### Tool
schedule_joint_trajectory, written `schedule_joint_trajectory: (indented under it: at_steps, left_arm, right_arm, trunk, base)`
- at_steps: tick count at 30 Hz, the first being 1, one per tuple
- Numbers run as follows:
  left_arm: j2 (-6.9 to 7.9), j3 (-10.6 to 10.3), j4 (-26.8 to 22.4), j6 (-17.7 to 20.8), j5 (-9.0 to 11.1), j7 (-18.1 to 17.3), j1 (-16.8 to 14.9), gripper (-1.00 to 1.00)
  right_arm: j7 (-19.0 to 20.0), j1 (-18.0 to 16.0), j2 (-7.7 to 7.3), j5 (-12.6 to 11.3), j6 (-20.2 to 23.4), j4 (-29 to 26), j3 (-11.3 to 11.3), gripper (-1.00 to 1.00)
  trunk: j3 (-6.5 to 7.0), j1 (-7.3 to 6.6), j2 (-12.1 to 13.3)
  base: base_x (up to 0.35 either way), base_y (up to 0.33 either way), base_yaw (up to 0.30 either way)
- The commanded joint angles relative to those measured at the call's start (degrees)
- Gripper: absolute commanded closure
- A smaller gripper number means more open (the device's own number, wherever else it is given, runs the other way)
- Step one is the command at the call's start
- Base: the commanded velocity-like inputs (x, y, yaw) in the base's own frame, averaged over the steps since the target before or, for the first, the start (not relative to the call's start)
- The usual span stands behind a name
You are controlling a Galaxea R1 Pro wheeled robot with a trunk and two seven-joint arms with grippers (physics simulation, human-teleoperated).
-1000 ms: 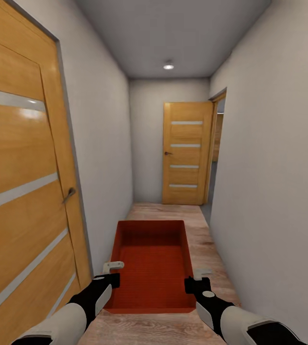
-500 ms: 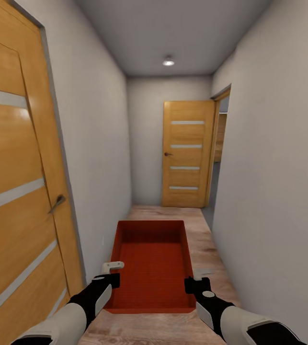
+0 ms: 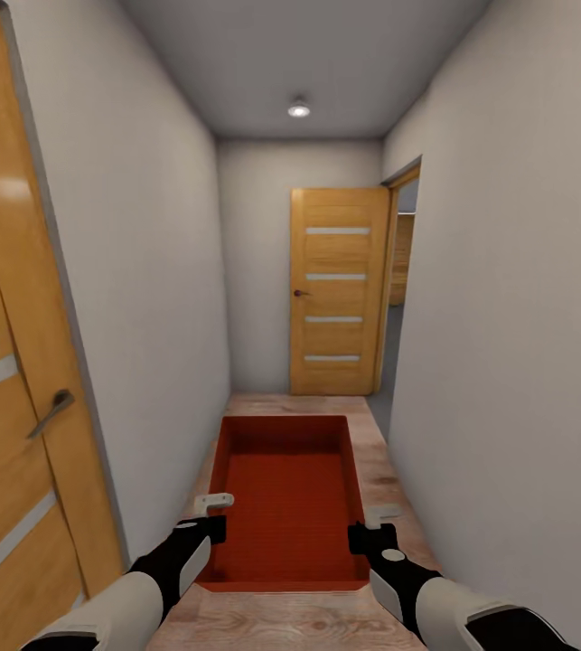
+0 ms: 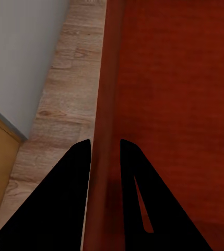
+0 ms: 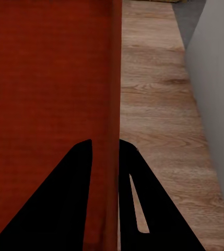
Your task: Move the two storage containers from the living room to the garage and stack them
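I hold one orange-red storage container (image 3: 285, 488) level in front of me, above the light wood plank floor of a narrow hallway. My left gripper (image 3: 213, 511) is shut on its left side wall. My right gripper (image 3: 376, 524) is shut on its right side wall. In the left wrist view the fingers of the left gripper (image 4: 105, 142) straddle the thin container wall (image 4: 109, 78). The right wrist view shows the right gripper (image 5: 105, 141) clamped the same way on the container (image 5: 49, 78). The bin's inside is empty. The second container is out of view.
White walls close in on both sides. A wooden door (image 3: 19, 407) with a lever handle stands near on the left. Another wooden door (image 3: 337, 289) stands at the hallway's far end, with an open doorway (image 3: 397, 298) to its right. Plank floor (image 3: 367, 452) runs ahead.
The whole view has shifted: I have rolled forward along the hallway, and the left door has slid toward the picture's edge. Both grippers keep their hold on the container.
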Motion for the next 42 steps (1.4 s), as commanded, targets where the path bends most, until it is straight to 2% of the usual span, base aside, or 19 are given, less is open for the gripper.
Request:
schedule_joint_trajectory:
  at_steps: [1, 42]
  left_arm:
    - [0.77, 1.3, -0.3, -4.0, -1.1, 3.2, 0.0, 1.00]
    - [0.77, 1.3, -0.3, -4.0, -1.1, 3.2, 0.0, 1.00]
  right_arm:
    - [0.0, 0.0, 0.04, 0.7, -0.1, 0.1, -2.2, 1.00]
    - [0.1, 0.0, 0.07, 0.7, -0.1, 0.1, -2.2, 1.00]
  trunk:
    - [-0.10, 0.05, -0.1]
    - [-0.10, 0.05, -0.1]
  base:
    - [0.322, 0.000, -0.002]
    - [0.322, 0.000, 0.000]
